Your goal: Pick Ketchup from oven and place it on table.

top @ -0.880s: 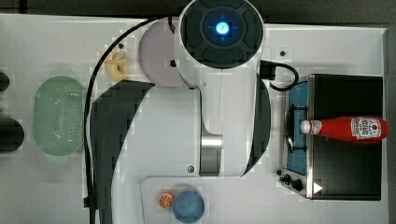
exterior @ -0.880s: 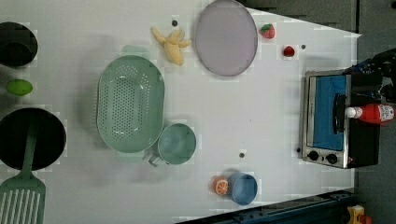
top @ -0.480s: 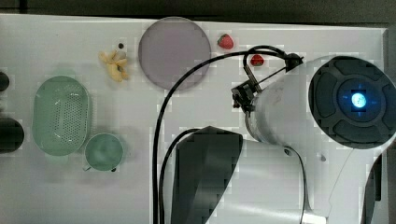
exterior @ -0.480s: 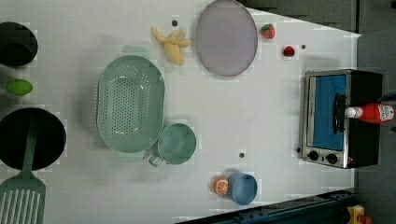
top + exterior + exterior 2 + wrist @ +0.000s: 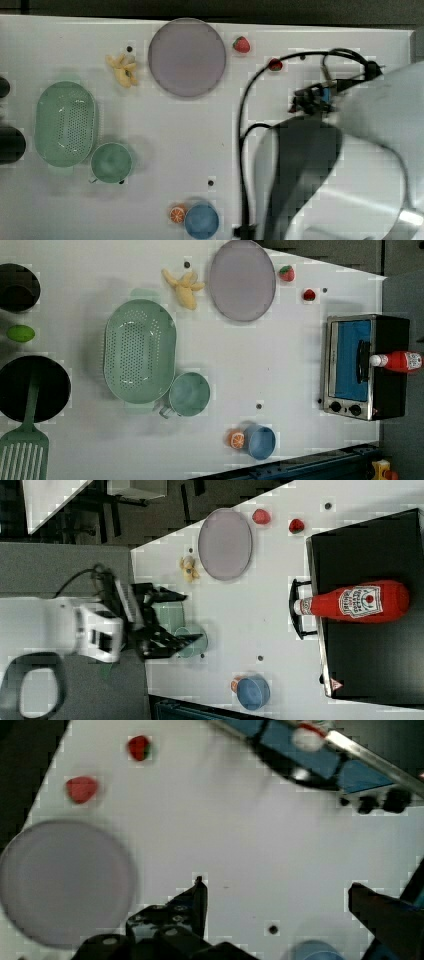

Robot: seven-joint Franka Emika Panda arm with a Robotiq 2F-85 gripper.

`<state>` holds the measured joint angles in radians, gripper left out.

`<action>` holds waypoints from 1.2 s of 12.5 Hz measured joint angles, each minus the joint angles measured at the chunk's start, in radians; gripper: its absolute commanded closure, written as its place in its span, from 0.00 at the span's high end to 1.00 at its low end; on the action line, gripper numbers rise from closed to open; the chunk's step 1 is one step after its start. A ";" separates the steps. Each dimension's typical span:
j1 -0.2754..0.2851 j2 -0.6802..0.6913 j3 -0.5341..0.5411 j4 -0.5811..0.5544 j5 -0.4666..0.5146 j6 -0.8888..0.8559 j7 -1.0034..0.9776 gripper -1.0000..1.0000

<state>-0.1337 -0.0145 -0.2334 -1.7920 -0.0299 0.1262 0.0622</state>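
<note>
The ketchup [image 5: 357, 601] lies on its side on the black roof of the oven [image 5: 370, 660], its white cap poking out over the door handle. In the left view the ketchup [image 5: 397, 361] lies across the oven [image 5: 350, 365] above the blue glass door. My gripper [image 5: 194, 617] is open and holds nothing, well off toward the right view's left of the bottle, in line with the green cup. In the wrist view the gripper [image 5: 276, 887] spreads over the white table [image 5: 240, 835], with the ketchup cap [image 5: 307, 735] and the oven front [image 5: 345, 767] far from the fingers [image 5: 197, 900].
On the table [image 5: 200, 130] lie a grey plate [image 5: 187, 56], two strawberries [image 5: 241, 44], a banana [image 5: 122, 70], a green colander [image 5: 65, 123], a green cup [image 5: 111, 162], a blue bowl [image 5: 201, 220] and an orange slice [image 5: 177, 215]. The arm's body [image 5: 340, 160] covers the top view's right.
In the top view the arm has swung from the middle to the right. The ketchup and the oven have not moved.
</note>
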 measured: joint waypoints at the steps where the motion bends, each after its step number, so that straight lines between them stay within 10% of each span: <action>1: -0.011 0.027 -0.019 -0.003 0.009 0.052 0.000 1.00; 8: -0.023 0.178 -0.332 -0.001 0.045 0.347 0.000 1.00; 15: -0.042 0.278 -0.354 -0.030 0.126 0.421 0.000 1.00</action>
<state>-0.1755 0.2639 -0.5879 -1.8223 0.0958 0.5474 0.0619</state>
